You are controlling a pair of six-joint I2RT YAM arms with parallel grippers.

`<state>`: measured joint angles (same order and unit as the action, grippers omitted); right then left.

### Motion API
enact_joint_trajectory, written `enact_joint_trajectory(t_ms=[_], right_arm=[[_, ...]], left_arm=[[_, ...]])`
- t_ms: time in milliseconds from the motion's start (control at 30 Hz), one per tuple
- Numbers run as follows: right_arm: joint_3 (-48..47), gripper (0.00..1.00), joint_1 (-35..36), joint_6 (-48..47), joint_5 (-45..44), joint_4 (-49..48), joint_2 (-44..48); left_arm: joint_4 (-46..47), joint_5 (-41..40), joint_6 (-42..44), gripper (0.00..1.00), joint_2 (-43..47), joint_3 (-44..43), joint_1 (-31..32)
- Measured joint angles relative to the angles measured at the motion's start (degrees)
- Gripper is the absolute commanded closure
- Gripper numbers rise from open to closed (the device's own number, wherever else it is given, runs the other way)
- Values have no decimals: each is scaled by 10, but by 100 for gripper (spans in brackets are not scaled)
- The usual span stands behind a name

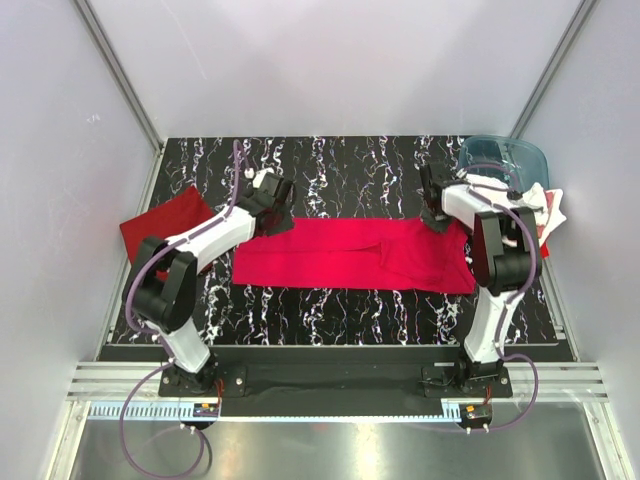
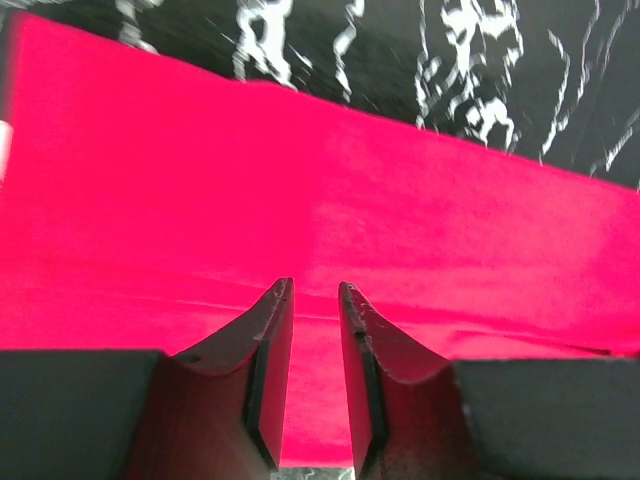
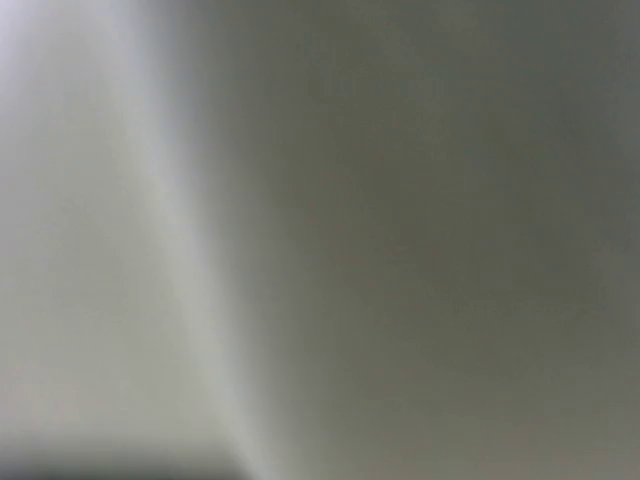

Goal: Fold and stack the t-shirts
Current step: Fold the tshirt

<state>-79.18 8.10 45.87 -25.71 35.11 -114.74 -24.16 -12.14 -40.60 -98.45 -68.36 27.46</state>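
Left pincer (image 2: 314,290) hovers over the crimson shirt (image 1: 350,255) with just a narrow gap, gripping nothing. Right pincer (image 1: 434,215) is closed at the shirt's far edge, can't tell if it's got cloth. Shirt's spread flat across the desk (image 1: 330,165).

No writing, label, brand, number or sign can be read on the crimson t-shirt (image 1: 350,255) or table (image 1: 330,165).

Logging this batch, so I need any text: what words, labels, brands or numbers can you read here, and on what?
No text can be read in any view.
Dark marks on the white t-shirt: too small to read.
Small tags at the arm bases: too small to read.
Crimson t-shirt: plain, no print showing.
Right wrist view: wholly blurred.
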Motion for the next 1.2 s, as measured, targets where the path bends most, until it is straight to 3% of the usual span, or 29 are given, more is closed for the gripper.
enact_joint_trajectory(t_ms=[67, 167, 200, 300, 600, 900, 1200], right_arm=[[47, 85, 2, -12, 28, -35, 37], [114, 77, 5, -31, 76, -85, 108], [131, 69, 8, -37, 94, -103, 128], [156, 59, 16, -50, 137, -145, 169], [168, 60, 35, -69, 200, -208, 167], [122, 65, 35, -73, 211, -200, 66], [23, 59, 37, -75, 217, -184, -7]], left_arm=[[-4, -27, 0, 69, 10, 0, 0], [-7, -53, 2, 50, 14, -1, -4], [-12, -61, 1, 42, 14, -2, -7], [-36, -80, -6, 43, 2, -12, -20], [-71, -85, -16, 48, -88, -70, -60], [-102, -54, -45, 50, -156, -109, -103], [-95, -54, -101, 52, -151, -99, -157]])
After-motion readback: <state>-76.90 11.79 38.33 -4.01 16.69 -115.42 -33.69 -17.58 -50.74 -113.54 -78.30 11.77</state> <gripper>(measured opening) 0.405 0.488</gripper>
